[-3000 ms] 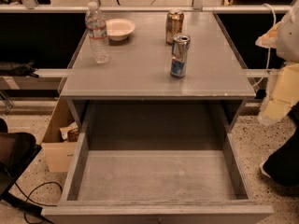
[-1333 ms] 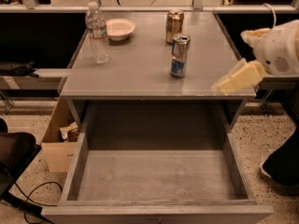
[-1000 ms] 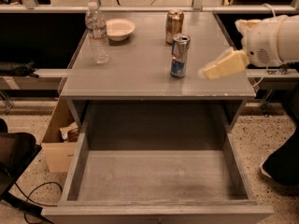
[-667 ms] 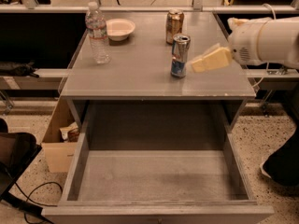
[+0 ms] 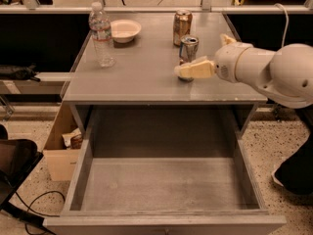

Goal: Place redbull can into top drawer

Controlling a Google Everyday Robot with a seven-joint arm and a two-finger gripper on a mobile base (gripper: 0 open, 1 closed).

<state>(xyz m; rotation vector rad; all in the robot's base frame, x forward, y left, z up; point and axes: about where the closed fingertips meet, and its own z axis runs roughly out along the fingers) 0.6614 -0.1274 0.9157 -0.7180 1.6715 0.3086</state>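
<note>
The redbull can [image 5: 189,46] stands upright on the grey cabinet top [image 5: 146,67], right of centre, with its shiny top showing. My gripper [image 5: 194,69] reaches in from the right at the end of the white arm [image 5: 266,70] and is at the can's lower half, covering part of it in this view. I cannot tell whether it touches the can. The top drawer [image 5: 161,185] is pulled fully open below the cabinet top, with a bare flat grey bottom and low side walls.
A wider brown-gold can [image 5: 182,27] stands just behind the redbull can. A clear water bottle [image 5: 101,35] and a white bowl [image 5: 125,30] are at the back left of the cabinet top. A cardboard box [image 5: 62,148] sits on the floor left of the drawer.
My arm has swung in from the right side and moved left across the cabinet top until the gripper reached the redbull can. The can, the drawer and the other things have not moved.
</note>
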